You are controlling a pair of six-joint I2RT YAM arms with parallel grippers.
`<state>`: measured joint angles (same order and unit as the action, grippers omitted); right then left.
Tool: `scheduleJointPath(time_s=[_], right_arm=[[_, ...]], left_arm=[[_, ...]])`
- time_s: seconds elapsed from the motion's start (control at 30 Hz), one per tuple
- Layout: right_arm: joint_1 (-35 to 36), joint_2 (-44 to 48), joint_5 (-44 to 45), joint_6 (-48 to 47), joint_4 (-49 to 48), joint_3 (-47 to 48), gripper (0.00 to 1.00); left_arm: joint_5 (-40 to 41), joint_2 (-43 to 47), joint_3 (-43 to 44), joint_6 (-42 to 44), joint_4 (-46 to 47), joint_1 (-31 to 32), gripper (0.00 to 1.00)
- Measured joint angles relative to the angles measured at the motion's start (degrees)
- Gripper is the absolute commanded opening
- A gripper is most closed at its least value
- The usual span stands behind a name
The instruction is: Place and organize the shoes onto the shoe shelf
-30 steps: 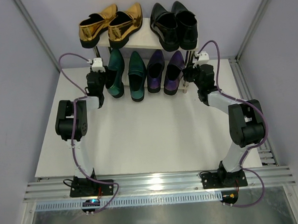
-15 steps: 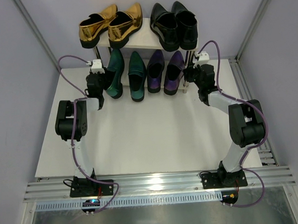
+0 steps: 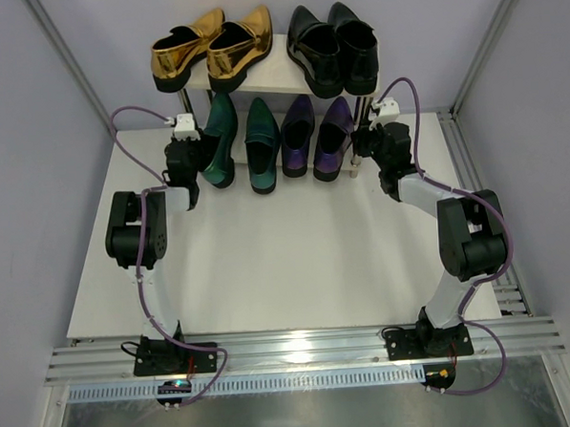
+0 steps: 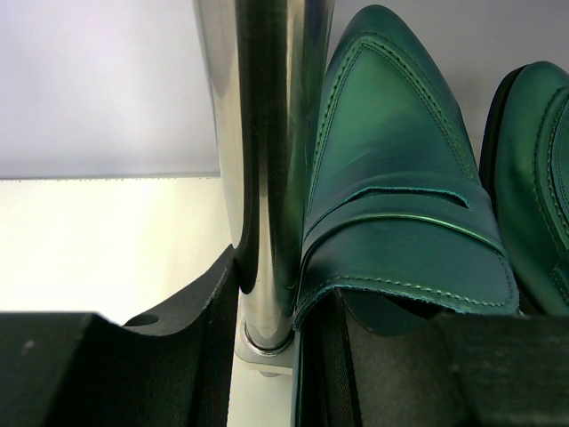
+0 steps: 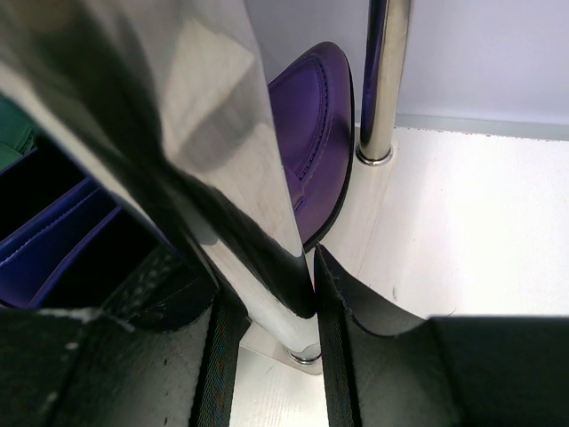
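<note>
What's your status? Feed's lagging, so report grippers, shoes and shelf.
Left gripper shut on front-left post; right gripper shut on front-right post. All four pairs on shoe shelf: gold, black top; green, purple below. Nothing blocking.

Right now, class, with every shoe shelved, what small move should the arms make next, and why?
Probably keep both jaws shut and shift the shelf slightly. All the shoes already sit on the shoe shelf, while the left gripper straddles the left front post, the right gripper the right front post, so nothing seems left to place.
</note>
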<state>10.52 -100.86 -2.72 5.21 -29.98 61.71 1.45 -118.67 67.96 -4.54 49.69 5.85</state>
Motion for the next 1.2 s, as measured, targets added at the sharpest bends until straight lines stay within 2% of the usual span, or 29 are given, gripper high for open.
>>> scheduleJointPath(time_s=[0.37,0.73,1.0,1.2], right_arm=[[-0.2,0.5,0.0,-0.4,0.1,-0.4,0.36],[-1.0,2.9,0.6,-0.3,-0.5,-3.5,0.35],[-1.9,5.1,1.5,0.2,-0.7,-5.9,0.35],[-2.6,7.7,2.7,1.2,-2.1,-9.4,0.34]], left_arm=[[0.7,0.3,-1.2,0.0,1.4,0.4,0.0],[5.8,3.5,-5.6,0.2,1.9,3.5,0.0],[8.8,7.4,-10.7,-0.7,2.0,5.8,0.0],[12.4,13.9,-18.7,-2.8,1.8,8.6,0.0]])
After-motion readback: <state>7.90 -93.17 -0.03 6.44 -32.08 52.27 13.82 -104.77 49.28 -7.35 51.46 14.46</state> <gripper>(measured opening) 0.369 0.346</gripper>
